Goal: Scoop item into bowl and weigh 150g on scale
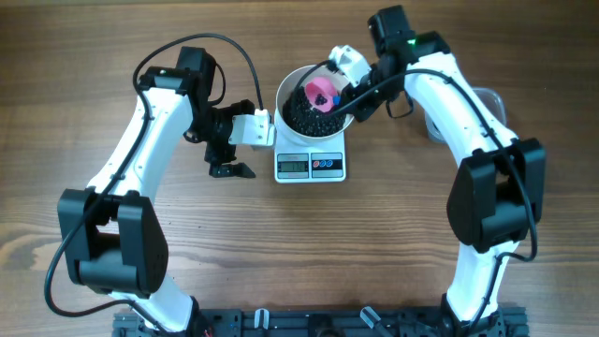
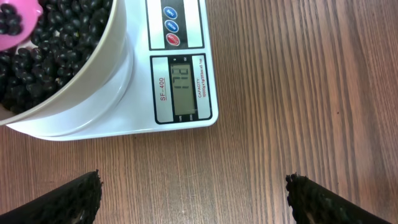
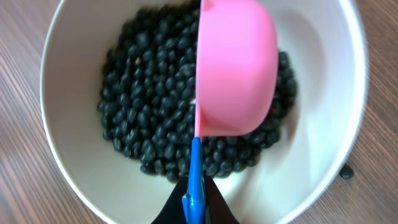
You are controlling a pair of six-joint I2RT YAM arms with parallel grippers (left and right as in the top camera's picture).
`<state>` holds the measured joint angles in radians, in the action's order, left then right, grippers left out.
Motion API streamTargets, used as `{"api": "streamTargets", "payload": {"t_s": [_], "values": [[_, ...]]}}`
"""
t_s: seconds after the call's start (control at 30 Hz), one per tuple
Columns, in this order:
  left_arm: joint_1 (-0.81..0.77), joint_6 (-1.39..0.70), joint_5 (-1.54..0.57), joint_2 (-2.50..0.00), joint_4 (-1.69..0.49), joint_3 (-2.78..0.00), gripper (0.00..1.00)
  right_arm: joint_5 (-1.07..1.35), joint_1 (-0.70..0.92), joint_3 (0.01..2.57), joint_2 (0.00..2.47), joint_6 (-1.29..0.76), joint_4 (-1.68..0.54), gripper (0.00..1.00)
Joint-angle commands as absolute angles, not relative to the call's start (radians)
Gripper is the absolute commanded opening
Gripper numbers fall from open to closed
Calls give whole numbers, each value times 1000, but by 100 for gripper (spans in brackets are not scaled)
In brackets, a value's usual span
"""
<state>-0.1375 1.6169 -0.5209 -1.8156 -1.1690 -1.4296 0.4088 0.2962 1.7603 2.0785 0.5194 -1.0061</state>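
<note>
While the bowl point(image 3: 65, 165) of beans point(image 3: 146, 115) is borne by the scale point(image 2: 180, 87), a pink scoop point(image 3: 236, 68) is gripped above it by the right gripper point(image 3: 196, 208); the left gripper point(image 2: 196, 196) is spread wide.

The scale point(image 2: 140, 68) bears "SF-400" and "CAPACITY" beside its display point(image 2: 183, 88), whose digits are unclear.

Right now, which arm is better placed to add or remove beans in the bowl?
Right arm. Its jaws are shut on the blue handle of the pink scoop, over the beans in the bowl on the scale. On the left arm the jaws stand open and empty beside the scale.
</note>
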Motion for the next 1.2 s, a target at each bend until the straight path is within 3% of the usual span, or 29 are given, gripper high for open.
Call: {"api": "streamTargets", "payload": {"t_s": [0.0, 0.27, 0.63, 1.17], "values": [[-141, 1615, -522, -1816, -1169, -1424, 100, 358, 325, 1760, 2102, 663, -1055, 4], [-141, 1615, -522, -1816, -1169, -1424, 100, 616, 328, 1760, 2102, 698, -1110, 4], [-141, 1615, -522, -1816, -1169, -1424, 100, 950, 258, 1760, 2102, 465, -1019, 4], [-141, 1615, -522, -1816, -1169, -1424, 100, 1023, 173, 1760, 2102, 378, -980, 4]]}}
